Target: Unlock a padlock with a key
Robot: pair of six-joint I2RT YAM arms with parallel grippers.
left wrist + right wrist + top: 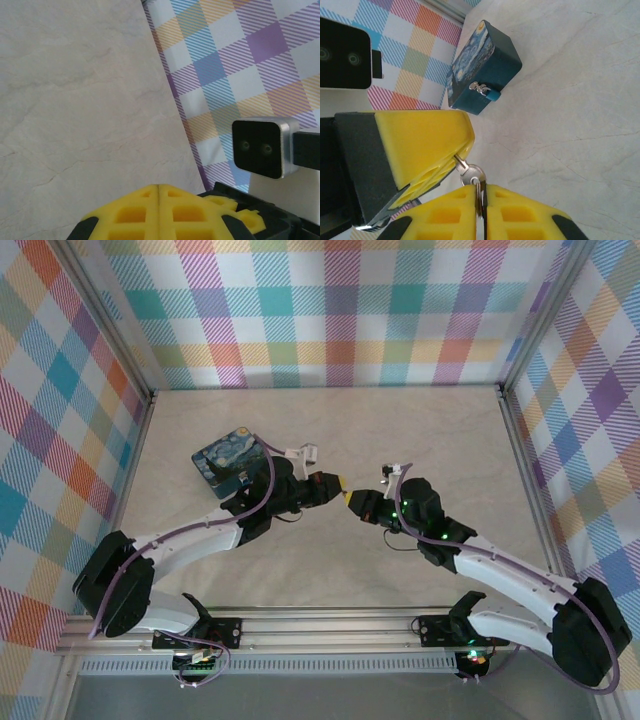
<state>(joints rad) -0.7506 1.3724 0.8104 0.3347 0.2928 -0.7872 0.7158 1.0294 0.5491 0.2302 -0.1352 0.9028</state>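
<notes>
The silver key [471,173] hangs in mid-air between my two grippers. Its blade runs into the yellow fingers [427,140] of my left gripper [158,187], whose pads are pressed together. The key's ring [481,197] sits in the narrow slit between the pads of my right gripper [481,189]. In the top view the left gripper [340,489] and right gripper [354,501] meet tip to tip above the table's middle. The small teal padlock [493,94] with its silvery shackle hangs on the front of the starry-night tin [470,55], behind the left gripper.
The tin [225,462] rests on the marble table to the left of centre, partly under the left arm. Plaid walls [340,310] close the table on three sides. The right wrist's camera housing [260,147] sits close to the left gripper.
</notes>
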